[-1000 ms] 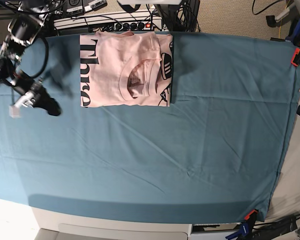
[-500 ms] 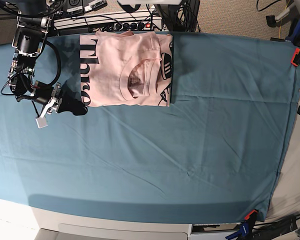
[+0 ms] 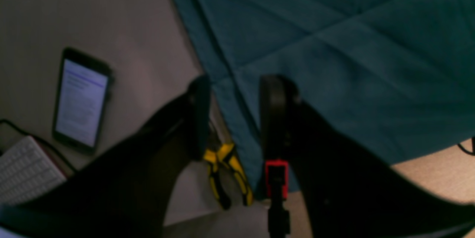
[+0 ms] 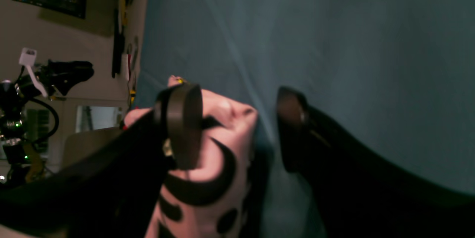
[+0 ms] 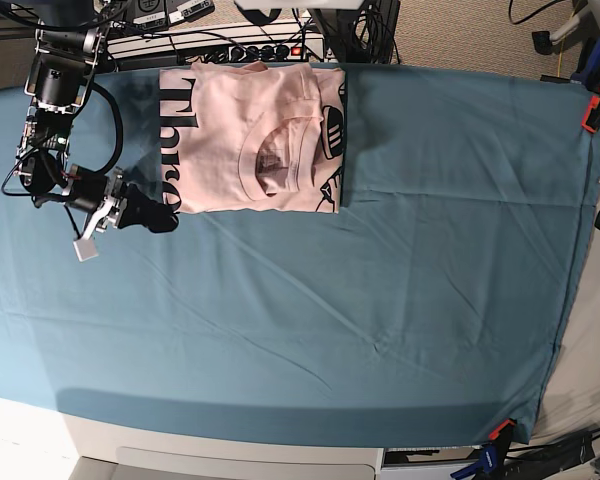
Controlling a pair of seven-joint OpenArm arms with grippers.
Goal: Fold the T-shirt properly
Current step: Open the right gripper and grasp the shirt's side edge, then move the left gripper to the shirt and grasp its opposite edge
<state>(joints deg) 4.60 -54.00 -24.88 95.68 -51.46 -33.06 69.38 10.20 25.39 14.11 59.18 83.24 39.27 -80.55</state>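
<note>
The pale pink T-shirt lies folded into a rectangle at the back of the teal cloth sheet, with black lettering along its left edge and its collar facing up. My right gripper is at the shirt's front left corner. In the right wrist view, my right gripper is open. One finger is over the shirt corner and the other finger is over the teal sheet. My left gripper is open and empty over the sheet's right edge.
A phone, a white keyboard, yellow-handled pliers and a red clamp lie by the sheet's edge under the left gripper. Cables and a power strip sit behind the shirt. Clamps hold the sheet.
My right gripper has moved right, from the table's left side to the shirt's front left corner. The shirt has not moved.
</note>
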